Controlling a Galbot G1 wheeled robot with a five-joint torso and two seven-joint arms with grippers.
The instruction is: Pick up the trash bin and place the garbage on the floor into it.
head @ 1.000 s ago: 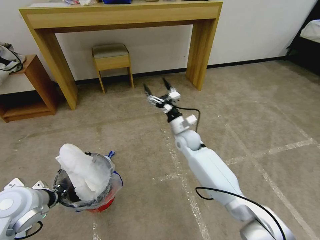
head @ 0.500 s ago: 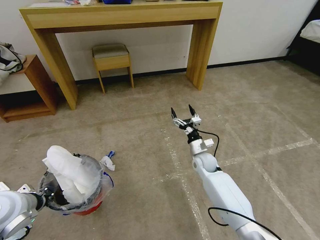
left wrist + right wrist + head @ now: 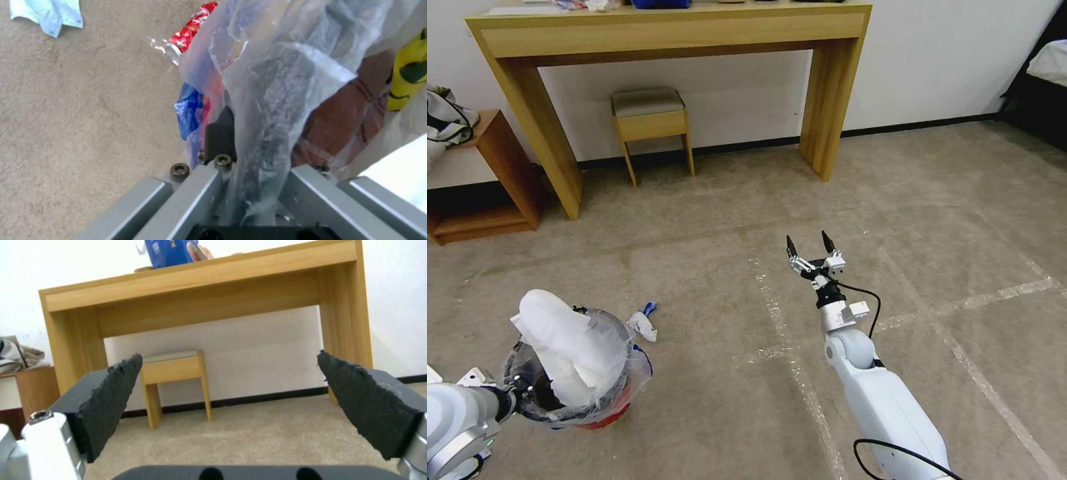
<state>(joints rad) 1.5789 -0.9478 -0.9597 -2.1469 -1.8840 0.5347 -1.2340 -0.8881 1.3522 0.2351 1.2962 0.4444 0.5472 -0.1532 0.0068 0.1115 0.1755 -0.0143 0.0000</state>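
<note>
Presently we are observing the left gripper (image 3: 242, 140) clamping the trash bin (image 3: 577, 373) rim, while the right gripper (image 3: 811, 245) is hovering, fingers spread.

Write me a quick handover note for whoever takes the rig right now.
Left pincer: shut on the trash bin, gripping its bagged rim low at the robot's left.
Right pincer: open, empty, raised over bare floor.
Done: a large white bundle sticks out of the bin.
Left: a white-and-blue scrap lies beside the bin; the left wrist view shows a red wrapper and a light-blue cloth on the floor.
</note>
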